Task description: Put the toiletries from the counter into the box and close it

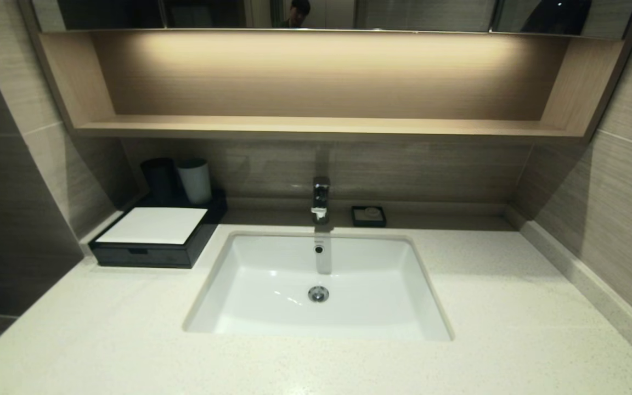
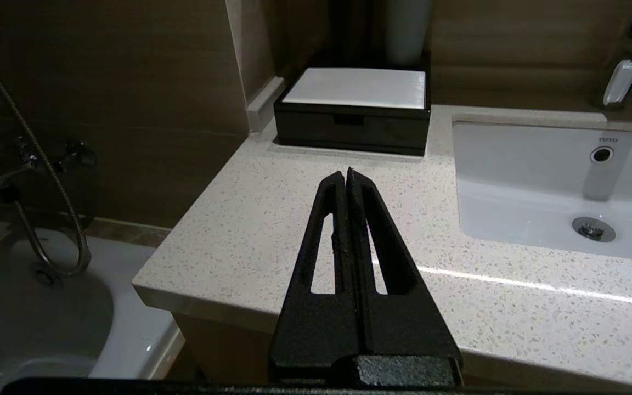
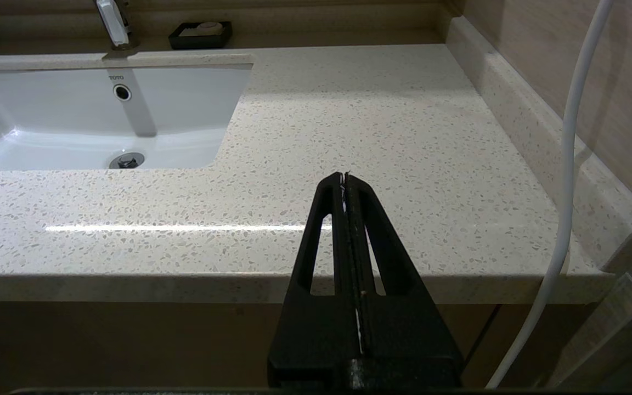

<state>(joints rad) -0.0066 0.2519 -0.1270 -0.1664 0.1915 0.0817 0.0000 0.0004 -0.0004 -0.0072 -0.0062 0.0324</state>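
Note:
The box [image 1: 154, 237], black with a flat white top panel, sits at the back left of the counter [image 1: 102, 323] with its drawer pushed in; it also shows in the left wrist view as the box [image 2: 353, 109]. No toiletries but the soap in its dish show on the counter in any view. My left gripper [image 2: 346, 173] is shut and empty, hovering over the counter's front left part, well short of the box. My right gripper [image 3: 344, 175] is shut and empty above the counter's front right edge. Neither arm appears in the head view.
An inset white sink [image 1: 319, 285] with a chrome tap [image 1: 321, 200] fills the counter's middle. A small black soap dish [image 1: 368, 216] stands behind it. A black cup [image 1: 158, 176] and a white cup [image 1: 195, 180] stand behind the box. A white cable [image 3: 565, 181] hangs at the right wall.

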